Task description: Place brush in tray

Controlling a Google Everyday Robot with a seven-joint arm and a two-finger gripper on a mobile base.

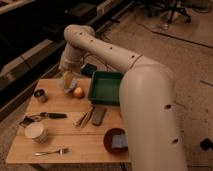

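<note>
The brush (46, 115) lies flat near the table's left edge, with its black handle pointing right and its paler head to the left. At the back of the table sits the green tray (104, 87); its right part is hidden behind my arm. My gripper (67, 79) hangs at the back left of the table, high above a crumpled blue-grey thing (70, 86). It is left of the tray and well behind the brush. The gripper stands open and holds nothing.
An orange fruit (78, 92) and a small can (40, 95) sit near the gripper. A flat dark bar (98, 115) and thin sticks (84, 119) lie mid-table. A white bowl (36, 132), a fork (50, 151) and a red bowl (117, 141) are at the front. My arm covers the right side.
</note>
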